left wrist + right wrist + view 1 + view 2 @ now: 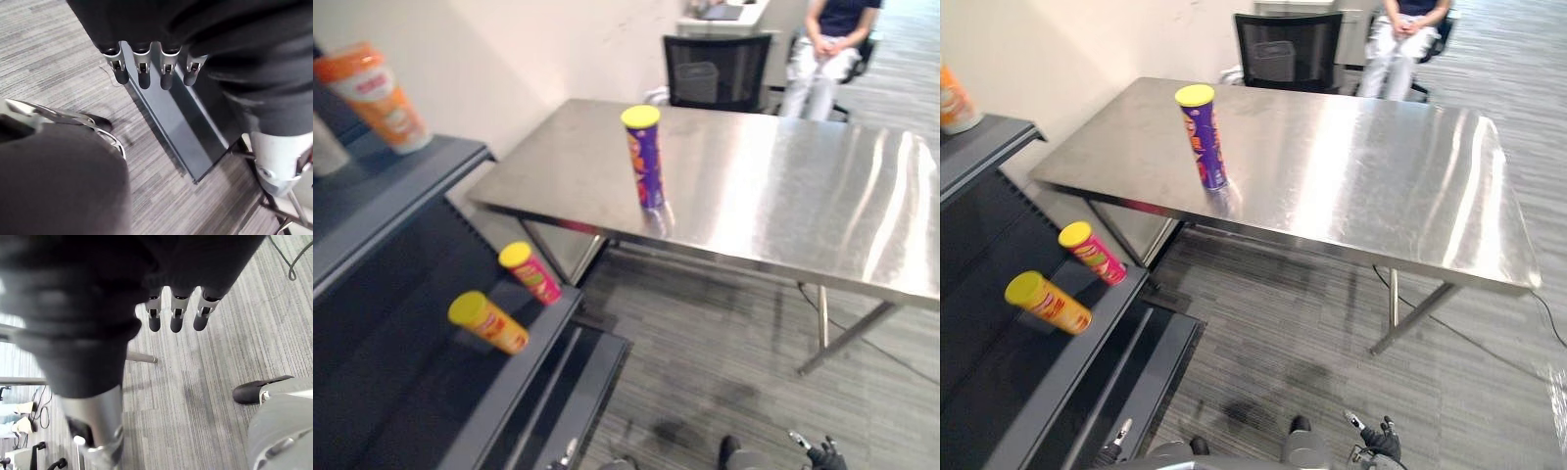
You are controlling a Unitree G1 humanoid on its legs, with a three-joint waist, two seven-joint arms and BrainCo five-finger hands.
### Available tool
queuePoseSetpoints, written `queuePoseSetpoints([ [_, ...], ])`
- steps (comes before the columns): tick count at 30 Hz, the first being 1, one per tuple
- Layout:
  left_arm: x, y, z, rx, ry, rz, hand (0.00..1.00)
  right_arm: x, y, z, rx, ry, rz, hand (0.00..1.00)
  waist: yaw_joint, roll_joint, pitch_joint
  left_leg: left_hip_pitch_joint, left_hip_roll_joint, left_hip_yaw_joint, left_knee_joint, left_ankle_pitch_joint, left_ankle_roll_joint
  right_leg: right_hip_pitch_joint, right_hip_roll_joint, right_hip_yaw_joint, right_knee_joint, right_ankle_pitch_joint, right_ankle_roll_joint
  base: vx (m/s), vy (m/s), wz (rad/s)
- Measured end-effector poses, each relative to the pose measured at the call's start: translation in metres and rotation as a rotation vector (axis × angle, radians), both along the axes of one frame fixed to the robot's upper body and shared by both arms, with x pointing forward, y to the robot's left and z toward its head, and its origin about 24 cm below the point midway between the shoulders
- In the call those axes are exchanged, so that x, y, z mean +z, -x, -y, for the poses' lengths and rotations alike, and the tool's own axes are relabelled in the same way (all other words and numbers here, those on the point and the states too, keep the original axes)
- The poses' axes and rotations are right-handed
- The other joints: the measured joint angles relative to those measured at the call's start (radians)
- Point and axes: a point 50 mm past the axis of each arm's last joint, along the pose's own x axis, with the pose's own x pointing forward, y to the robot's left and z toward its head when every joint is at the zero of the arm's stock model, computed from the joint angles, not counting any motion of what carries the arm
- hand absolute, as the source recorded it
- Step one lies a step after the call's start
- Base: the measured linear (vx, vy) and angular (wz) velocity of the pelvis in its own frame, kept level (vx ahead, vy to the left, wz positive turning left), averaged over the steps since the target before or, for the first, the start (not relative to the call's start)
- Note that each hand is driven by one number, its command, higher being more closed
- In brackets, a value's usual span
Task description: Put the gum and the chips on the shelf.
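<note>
A purple chips can (644, 157) with a yellow lid stands upright near the left end of the steel table (783, 186). On the dark shelf (460, 392) to my left stand a pink can (530, 271) and an orange can (487, 321), both yellow-lidded. My left hand (142, 73) hangs low by the shelf's base, fingers straight and holding nothing. My right hand (177, 316) hangs over the floor, fingers straight and empty, and also appears at the bottom edge of the head view (1381, 441). Both hands are far below the table top.
An orange and white tub (374, 96) stands on the shelf's upper board. A black chair (717, 70) is behind the table, and a person (822, 49) sits beyond it. Grey floor lies between me, the shelf and the table.
</note>
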Motion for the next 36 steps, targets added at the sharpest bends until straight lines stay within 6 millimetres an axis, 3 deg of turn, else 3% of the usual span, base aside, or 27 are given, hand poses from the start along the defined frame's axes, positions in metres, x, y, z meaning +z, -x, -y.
queuePoseSetpoints([
  [1,0.001,0.0,-0.005,0.002,-0.018,0.0,0.0,-0.003,0.008,-0.005,-0.002,-0.018,-0.016,0.0,-0.011,-0.025,0.001,0.016,-0.018,0.008,-0.002,-0.016,-0.007,0.011,-0.014,0.006,0.017,-0.01,-0.001,0.22,0.154,-0.42],
  [4,0.002,0.0,-0.009,0.008,-0.041,-0.002,0.0,-0.005,0.016,-0.007,-0.007,-0.025,-0.036,0.0,-0.009,-0.037,-0.002,0.028,-0.051,-0.018,0.054,0.011,0.007,0.016,-0.02,0.055,0.005,-0.01,0.009,0.2,0.099,-0.46],
  [9,0.0,-0.001,-0.002,-0.012,-0.027,-0.008,0.0,-0.005,0.018,-0.008,-0.012,-0.016,-0.037,0.0,-0.013,-0.011,-0.019,0.044,-0.068,-0.066,0.089,0.014,0.008,0.041,-0.028,0.088,-0.028,-0.005,0.017,0.15,0.025,-0.33],
  [17,0.0,-0.004,-0.003,-0.097,-0.059,-0.006,0.0,-0.006,0.021,-0.006,-0.079,0.007,-0.036,0.0,-0.012,-0.025,-0.02,0.083,-0.067,-0.108,0.041,0.019,0.011,0.081,-0.017,0.071,-0.072,0.019,0.021,0.03,-0.001,0.01],
  [21,0.001,-0.003,-0.011,-0.103,-0.08,-0.012,0.0,-0.006,0.02,-0.01,-0.126,0.001,-0.021,0.0,-0.011,-0.054,-0.021,0.077,-0.071,-0.12,0.027,0.0,0.028,0.094,-0.013,0.071,-0.154,0.079,0.028,-0.11,0.039,-0.08],
  [24,0.002,-0.003,-0.012,-0.114,-0.084,-0.012,0.0,-0.005,0.022,-0.007,-0.168,0.02,-0.029,0.0,-0.011,-0.054,-0.023,0.065,-0.057,-0.12,0.022,-0.052,0.043,0.093,0.002,0.066,-0.195,0.107,0.029,-0.16,0.053,-0.04],
  [26,0.002,0.002,-0.017,-0.144,-0.106,-0.032,0.0,-0.007,0.025,-0.011,-0.203,0.022,-0.042,0.0,-0.005,-0.08,-0.031,0.048,-0.059,-0.105,0.028,-0.055,0.042,0.092,-0.011,0.049,-0.227,0.116,0.024,-0.18,0.031,-0.22],
  [28,0.002,0.009,-0.02,-0.145,-0.111,-0.053,0.0,-0.007,0.027,-0.011,-0.227,0.029,-0.049,0.0,-0.004,-0.087,-0.034,0.048,-0.058,-0.09,0.026,-0.059,0.035,0.085,-0.016,0.036,-0.23,0.116,0.024,-0.11,0.021,-0.25],
  [31,0.002,0.014,-0.022,-0.148,-0.119,-0.064,0.0,0.0,0.029,0.002,-0.379,0.067,-0.01,0.0,-0.004,-0.098,-0.049,0.048,-0.062,-0.088,0.011,-0.061,0.037,0.075,-0.02,0.024,-0.23,0.116,0.023,-0.03,0.01,-0.14],
  [35,0.004,0.015,-0.023,-0.17,-0.127,-0.053,0.0,0.035,0.0,0.046,-0.553,0.215,0.204,0.0,-0.003,-0.102,-0.061,0.047,-0.061,-0.09,-0.007,-0.056,0.029,0.061,-0.018,0.016,-0.225,0.131,0.02,0.06,0.002,-0.03],
  [36,0.005,0.015,-0.023,-0.17,-0.128,-0.05,0.0,0.043,-0.006,0.054,-0.57,0.239,0.245,0.0,-0.001,-0.089,-0.07,0.047,-0.061,-0.09,-0.008,-0.057,0.028,0.06,-0.018,0.016,-0.224,0.141,0.02,0.11,0.006,-0.03],
])
